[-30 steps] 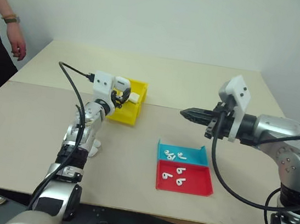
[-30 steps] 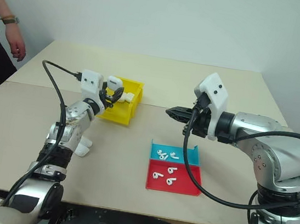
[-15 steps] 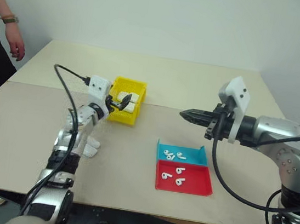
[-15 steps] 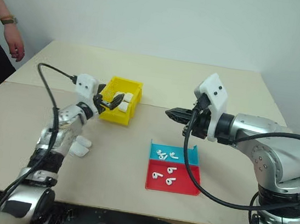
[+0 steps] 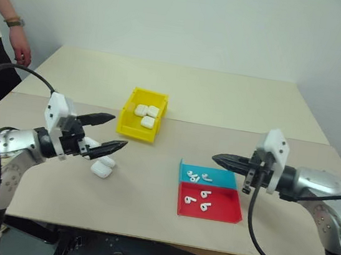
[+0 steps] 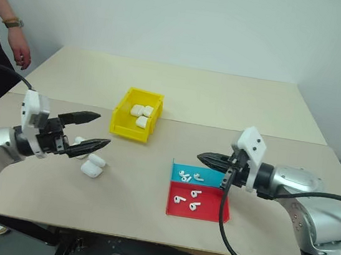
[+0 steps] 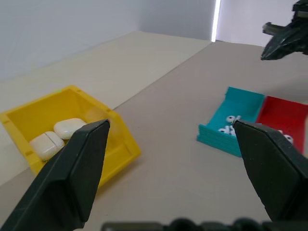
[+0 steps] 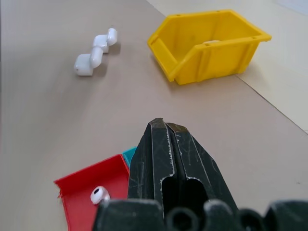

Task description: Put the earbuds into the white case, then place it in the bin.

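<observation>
The yellow bin stands left of the table's middle with three white cases lying inside. More white cases lie loose on the table in front of the bin. My left gripper hovers open and empty well above them, pointing level toward the middle. The earbuds lie in a teal tray, with several more in the red tray beside it. My right gripper is shut and empty, its tip well above the table near the teal tray.
A person stands at the table's far left corner, one hand hanging beside it. The two shallow trays sit side by side near the front edge. The table's back half and right side are bare tabletop.
My left gripper opened over the bin, left a white case inside, then drew back toward the left. My right gripper sank lower and pulled back to the right, still shut.
</observation>
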### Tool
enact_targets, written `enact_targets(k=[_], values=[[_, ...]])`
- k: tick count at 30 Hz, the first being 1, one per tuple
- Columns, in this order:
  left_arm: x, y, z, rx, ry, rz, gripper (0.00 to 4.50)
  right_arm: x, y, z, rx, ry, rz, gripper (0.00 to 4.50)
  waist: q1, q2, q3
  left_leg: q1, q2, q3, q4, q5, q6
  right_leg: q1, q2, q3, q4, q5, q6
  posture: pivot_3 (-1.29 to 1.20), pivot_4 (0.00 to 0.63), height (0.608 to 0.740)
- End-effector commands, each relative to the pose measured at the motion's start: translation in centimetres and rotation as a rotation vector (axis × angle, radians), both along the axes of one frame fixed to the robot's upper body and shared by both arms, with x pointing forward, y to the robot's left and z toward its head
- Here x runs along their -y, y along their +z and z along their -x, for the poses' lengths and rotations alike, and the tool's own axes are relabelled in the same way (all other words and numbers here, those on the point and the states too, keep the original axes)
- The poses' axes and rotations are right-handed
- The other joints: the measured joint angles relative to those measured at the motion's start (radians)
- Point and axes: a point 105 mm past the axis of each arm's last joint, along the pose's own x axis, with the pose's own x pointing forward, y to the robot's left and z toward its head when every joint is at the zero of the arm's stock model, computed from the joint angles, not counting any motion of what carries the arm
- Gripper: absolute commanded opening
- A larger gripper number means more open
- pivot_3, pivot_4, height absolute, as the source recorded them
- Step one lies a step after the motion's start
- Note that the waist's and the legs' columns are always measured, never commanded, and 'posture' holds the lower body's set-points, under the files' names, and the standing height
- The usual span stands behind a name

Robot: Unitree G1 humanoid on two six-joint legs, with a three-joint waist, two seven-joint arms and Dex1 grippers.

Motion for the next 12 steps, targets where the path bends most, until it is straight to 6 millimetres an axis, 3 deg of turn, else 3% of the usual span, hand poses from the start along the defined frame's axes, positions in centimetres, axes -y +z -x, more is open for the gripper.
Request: enact_targets(k=[1, 6, 12], values=[[0.0, 1.3, 2.8, 0.023, -0.105, -0.057, 4.45, 0.8, 1.4, 1.8, 0.075, 0.084, 0.018, 0.00, 0.000, 0.000, 0.000, 0.000, 0.000, 0.000, 0.000, 0.000, 0.000, 0.000, 0.000, 0.000, -0.001, 0.000, 0.000, 0.00, 0.150, 0.740], [0.0, 1.2, 4.4, -0.004, -0.134, -0.085, 4.45, 1.6, 1.5, 3.0, 0.071, 0.144, 0.037, 0.00, 0.000, 0.000, 0.000, 0.002, 0.000, 0.001, 0.000, 0.000, 0.000, 0.002, 0.000, 0.000, 0.000, 0.000, 0.000, 0.00, 0.150, 0.740], [0.5, 1.1, 5.2, -0.046, -0.162, -0.057, 4.45, 1.6, 1.4, 3.2, 0.072, 0.142, 0.038, 0.00, 0.000, 0.000, 0.000, 0.008, 0.000, 0.001, 0.000, 0.000, 0.000, 0.008, 0.000, 0.000, -0.001, 0.000, 0.000, 0.00, 0.150, 0.740]])
